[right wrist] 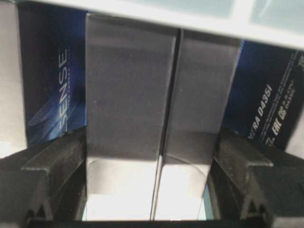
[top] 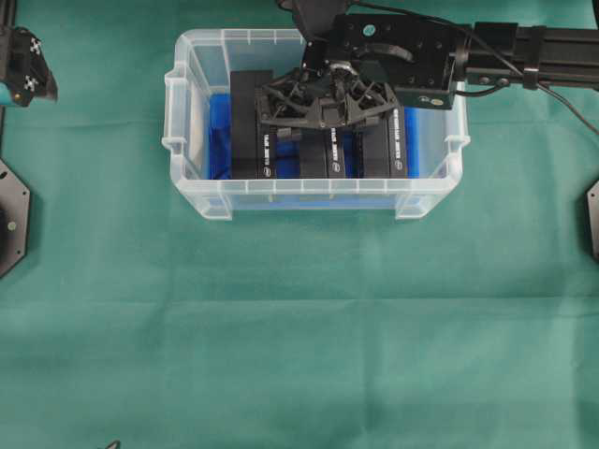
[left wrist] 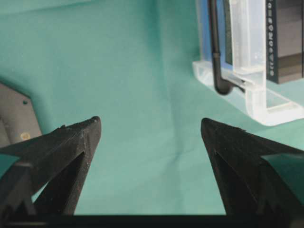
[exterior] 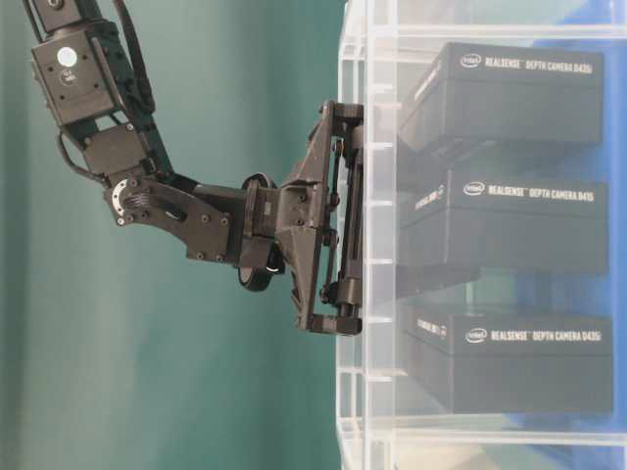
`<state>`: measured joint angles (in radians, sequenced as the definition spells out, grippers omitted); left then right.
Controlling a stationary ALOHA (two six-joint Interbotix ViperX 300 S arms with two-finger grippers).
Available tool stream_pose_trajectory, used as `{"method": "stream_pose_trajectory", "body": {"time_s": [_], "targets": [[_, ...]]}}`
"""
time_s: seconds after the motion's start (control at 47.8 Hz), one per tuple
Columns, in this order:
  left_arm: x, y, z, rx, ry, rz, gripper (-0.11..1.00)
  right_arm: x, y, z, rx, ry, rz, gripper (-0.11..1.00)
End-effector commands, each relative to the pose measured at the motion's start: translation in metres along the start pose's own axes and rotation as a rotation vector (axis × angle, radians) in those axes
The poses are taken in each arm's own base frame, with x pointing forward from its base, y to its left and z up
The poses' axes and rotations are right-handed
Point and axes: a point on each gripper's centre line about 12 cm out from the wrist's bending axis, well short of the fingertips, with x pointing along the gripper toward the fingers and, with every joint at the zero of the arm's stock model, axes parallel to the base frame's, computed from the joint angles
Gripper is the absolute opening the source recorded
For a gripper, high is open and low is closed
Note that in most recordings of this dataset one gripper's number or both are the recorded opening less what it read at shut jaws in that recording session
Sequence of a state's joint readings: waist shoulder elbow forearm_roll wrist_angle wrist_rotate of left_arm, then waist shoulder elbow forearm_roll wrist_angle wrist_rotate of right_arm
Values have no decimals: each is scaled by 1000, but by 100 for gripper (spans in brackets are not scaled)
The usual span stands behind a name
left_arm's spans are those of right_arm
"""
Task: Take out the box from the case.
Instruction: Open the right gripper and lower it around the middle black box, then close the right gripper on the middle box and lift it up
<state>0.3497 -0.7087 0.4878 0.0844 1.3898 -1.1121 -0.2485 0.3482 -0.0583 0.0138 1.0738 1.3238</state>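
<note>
Overhead view: the clear, translucent rectangular plastic case (top: 314,192) with rim handles and a blue floor sits in the upper middle of the frame on the green cloth-covered surface (top: 299,327). Three black rectangular cardboard boxes stand side by side inside it; the left box (top: 251,126), middle box (top: 314,154) and right box (top: 391,150) are all partly covered by the arm. The right tool (top: 323,108) reaches in from the upper right and hangs over the middle box. The left tool (top: 26,67) sits at the upper left edge, well apart from the case.

Table-level view: the right tool (exterior: 343,220) is just at the case wall (exterior: 367,392), its black fingers (exterior: 338,318) spread; three boxes with white lettering show through the plastic.

Left wrist view: the left tool (left wrist: 151,128) has its two black fingertips (left wrist: 85,133) wide apart over bare green cloth, holding nothing. A case corner (left wrist: 256,95) lies at the upper right.

Right wrist view: the right tool (right wrist: 151,142) has its fingers (right wrist: 57,161) set on either side of one black box, about as wide as the box; whether they press on it I cannot tell.
</note>
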Motion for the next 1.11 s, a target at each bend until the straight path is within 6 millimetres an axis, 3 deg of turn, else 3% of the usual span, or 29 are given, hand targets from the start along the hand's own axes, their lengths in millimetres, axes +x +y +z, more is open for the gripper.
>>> {"method": "stream_pose_trajectory", "body": {"time_s": [0.0,0.188,1.089], "targets": [[-4,-2,1,0,-7,-15,91,-14,7,-1,-1,-5,41,68],[-4,-2,1,0,-6,-14,91,-23,8,-1,-4,-6,41,68],[-4,-2,1,-3,-7,-15,91,-142,18,7,-7,-30,87,68]]}}
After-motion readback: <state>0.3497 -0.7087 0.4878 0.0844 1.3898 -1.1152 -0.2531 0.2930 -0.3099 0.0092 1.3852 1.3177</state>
